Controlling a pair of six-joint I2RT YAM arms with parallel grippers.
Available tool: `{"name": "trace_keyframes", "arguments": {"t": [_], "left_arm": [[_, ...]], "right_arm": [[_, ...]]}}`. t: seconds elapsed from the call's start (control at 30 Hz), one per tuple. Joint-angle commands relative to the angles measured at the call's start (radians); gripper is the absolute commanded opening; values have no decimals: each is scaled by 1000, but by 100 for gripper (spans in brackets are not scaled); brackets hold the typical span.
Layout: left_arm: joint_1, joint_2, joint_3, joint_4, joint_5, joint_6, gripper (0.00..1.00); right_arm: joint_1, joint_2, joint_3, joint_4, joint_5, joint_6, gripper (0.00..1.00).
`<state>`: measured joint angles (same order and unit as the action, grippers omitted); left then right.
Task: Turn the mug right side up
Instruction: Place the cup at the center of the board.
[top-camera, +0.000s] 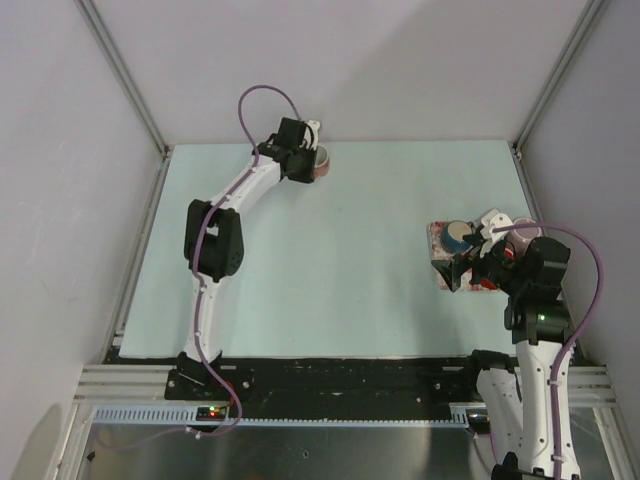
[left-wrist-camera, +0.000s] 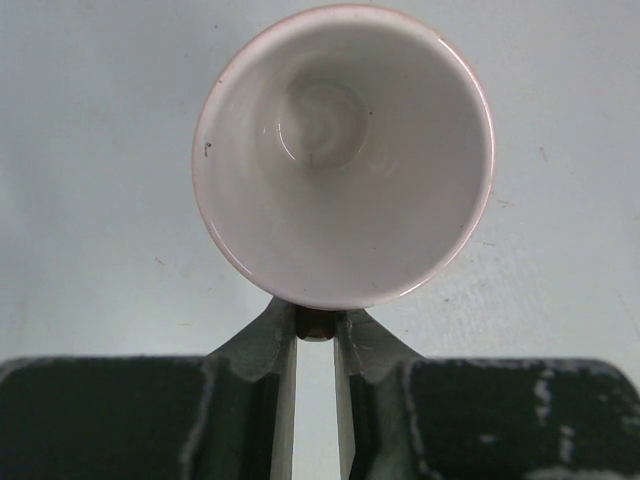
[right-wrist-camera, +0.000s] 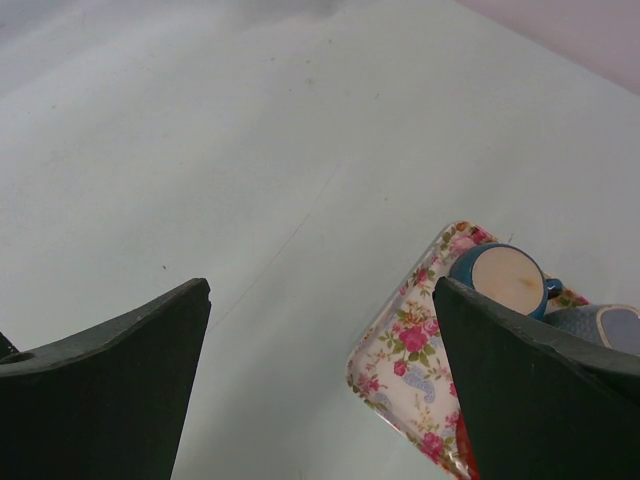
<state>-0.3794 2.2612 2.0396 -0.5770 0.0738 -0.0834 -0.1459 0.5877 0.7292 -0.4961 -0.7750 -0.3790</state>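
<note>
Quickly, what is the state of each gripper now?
Left gripper: closed on the mug, at its handle.
Right gripper: open, holding nothing.

Open counter stretched between the two arms. At its far edge, the mug in the left end effector crowded the back wall. On the right, a floral tray carrying a blue cup lay under the wide-spread right end effector.
</note>
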Motion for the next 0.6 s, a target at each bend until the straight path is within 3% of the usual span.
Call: {"name": "trace_keyframes", "arguments": {"t": [0.0,0.57], "left_arm": [[16,5,79,10,-39,20,0],[38,59,98,-81,-34,-13,0]], "right_arm": [[-6,-11,-4,38,-9,-9,99],[-9,-24,-11,41,-3,-20,99]]}}
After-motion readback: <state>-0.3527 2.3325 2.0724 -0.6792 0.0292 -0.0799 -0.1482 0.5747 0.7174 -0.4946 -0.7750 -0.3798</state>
